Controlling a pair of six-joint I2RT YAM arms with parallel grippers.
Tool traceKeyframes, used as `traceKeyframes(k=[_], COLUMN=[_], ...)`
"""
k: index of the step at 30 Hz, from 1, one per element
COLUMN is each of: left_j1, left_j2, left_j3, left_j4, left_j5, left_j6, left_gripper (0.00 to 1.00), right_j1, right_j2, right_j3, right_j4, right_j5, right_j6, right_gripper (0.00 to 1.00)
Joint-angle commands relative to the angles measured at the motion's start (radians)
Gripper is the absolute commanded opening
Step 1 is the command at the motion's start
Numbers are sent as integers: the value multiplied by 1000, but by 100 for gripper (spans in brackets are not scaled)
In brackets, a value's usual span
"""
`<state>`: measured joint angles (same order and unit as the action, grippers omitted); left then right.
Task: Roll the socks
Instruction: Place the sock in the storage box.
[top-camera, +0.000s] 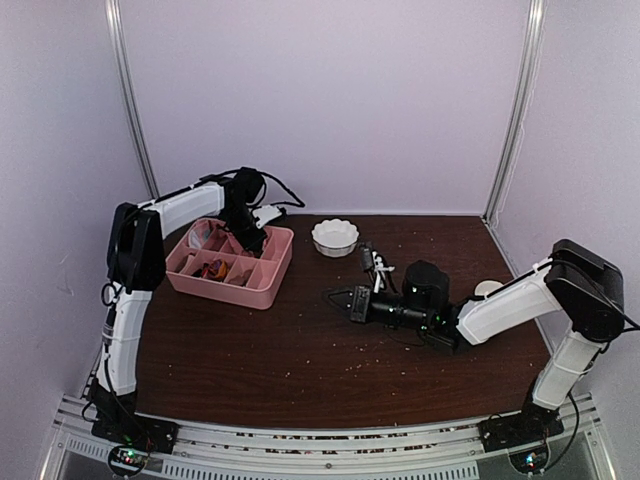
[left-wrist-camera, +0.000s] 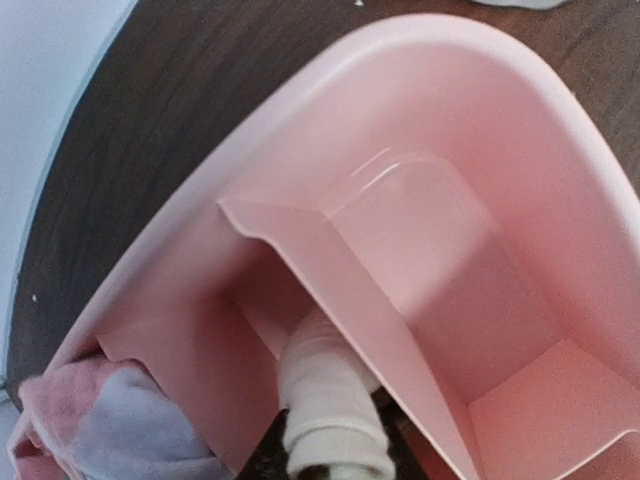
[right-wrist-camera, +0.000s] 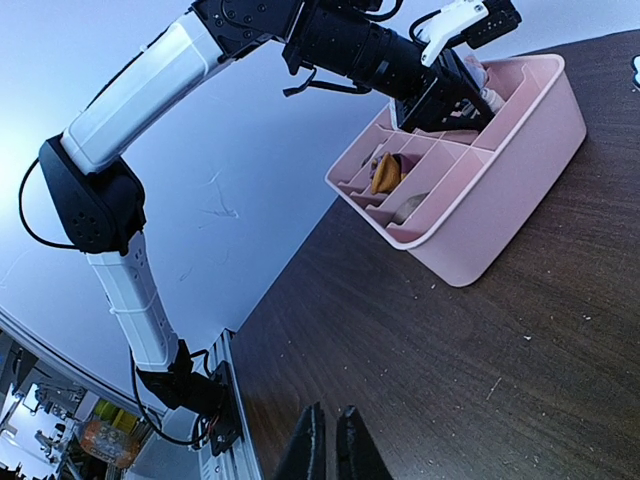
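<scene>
Open tabletop (top-camera: 260, 355) beside pink bin (top-camera: 268, 290)

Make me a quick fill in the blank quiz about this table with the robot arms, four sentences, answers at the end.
1. The left gripper reaches down into the ___ organizer.
2. A rolled cream sock lies in one of its ___.
3. The right gripper, holding nothing, has its jaws ___.
4. The scalloped bowl is ___ in colour.

Answers: pink; compartments; shut; white

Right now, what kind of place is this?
Probably a robot test booth, not a home: a left arm and right arm bolted at the edge of a dark table, plain pale walls around.
</scene>
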<state>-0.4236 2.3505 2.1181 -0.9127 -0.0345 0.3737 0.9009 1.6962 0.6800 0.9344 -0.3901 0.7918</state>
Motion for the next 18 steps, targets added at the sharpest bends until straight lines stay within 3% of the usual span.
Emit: traceKeyframes(k=[1,3,8,10,13,14,15,16,17,18], left_j1=[4,4,3,4,3,3,5,7,13,21], left_j2=[19,5,-63,-92,-147,-163,-177,-196,-218,-250], left_j3=[47,45,52,77,58,43,28,6,-18,-46], left_j4=[22,17,12,-11,-23,-25,-27,-28,-29,-28], left_j5=[-37,-40,-52,-38,-27,-31,-41,-51,-49,-41], left_j6=[23,30,32,29,33,38,39,35,29,18], left_gripper=[30,36,62,67,90,93,95,96,97,98], right_j1=[-4,-4,-8,-11,-17,-20,-24,-27,-31,-33], right_j2=[-22,-27,-35,-44,-63,-72,-83,-102,-119,-138], right_j3=[5,7,26,32,39,42,44,49,54,59], right_j4=[-26,-38,-81,-100,-147,-172,-202,-256,-299,-350], right_j5=[-12,-10,-14,-15,-8,-3,4,14,26,40], right_j6=[-10,-15,-29,-39,-62,-74,-90,-112,-137,-164], right_gripper=[6,8,10,11,19,23,30,46,88,99])
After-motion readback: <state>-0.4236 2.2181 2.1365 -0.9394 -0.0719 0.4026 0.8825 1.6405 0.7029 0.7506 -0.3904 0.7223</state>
